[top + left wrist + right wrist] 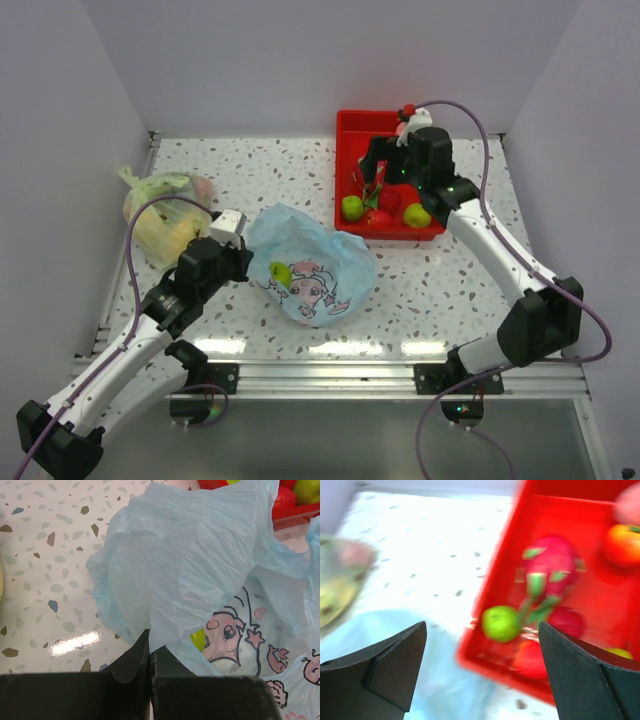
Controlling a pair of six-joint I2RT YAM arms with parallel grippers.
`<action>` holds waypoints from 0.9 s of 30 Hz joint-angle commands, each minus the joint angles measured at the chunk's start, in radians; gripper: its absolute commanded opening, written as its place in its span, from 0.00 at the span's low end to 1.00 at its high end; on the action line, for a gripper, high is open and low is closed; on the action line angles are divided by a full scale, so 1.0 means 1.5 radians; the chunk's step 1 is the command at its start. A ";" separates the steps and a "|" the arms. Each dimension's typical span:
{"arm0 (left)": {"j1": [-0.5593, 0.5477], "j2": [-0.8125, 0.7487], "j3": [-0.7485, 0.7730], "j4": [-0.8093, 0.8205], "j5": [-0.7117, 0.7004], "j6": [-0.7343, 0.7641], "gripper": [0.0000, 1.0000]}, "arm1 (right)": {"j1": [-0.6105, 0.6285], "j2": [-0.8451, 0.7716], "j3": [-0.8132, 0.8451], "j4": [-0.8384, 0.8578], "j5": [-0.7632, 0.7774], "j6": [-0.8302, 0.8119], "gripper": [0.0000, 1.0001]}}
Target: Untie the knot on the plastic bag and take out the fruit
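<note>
Standing by the table [250, 170], I see walls closing its left, far and right sides. The open room is the bare strip along the far edge left of the tray, and the near right corner between the bag and the right arm. The red tray [345, 130] sits against the far edge toward the right corner, and a yellow-green bag [165, 215] slumps at the left edge. The bag [320, 270] lies about mid-table, just off the tray's near left corner. The left gripper [150, 647] is clamped tight on a fold of the bag's left rim, and the film rises crumpled from between its fingers. The right gripper [372, 185] hangs over the near left part of the tray with its jaws spread wide, holding nothing; its own view is blurred, and I cannot tell whether it touches anything. Most of the fruit [552, 565] is in the tray: a dragon fruit, green, red and orange ones. One green fruit [280, 272] sits in the bag. The bag's mouth gapes up and left toward the left gripper. Its printed face is turned toward the near edge, and its long axis runs roughly from far left to near right.
</note>
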 commanded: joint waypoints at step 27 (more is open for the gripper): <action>0.005 -0.064 0.035 -0.134 0.001 -0.148 0.00 | 0.392 0.054 -0.227 0.238 -0.043 0.140 0.90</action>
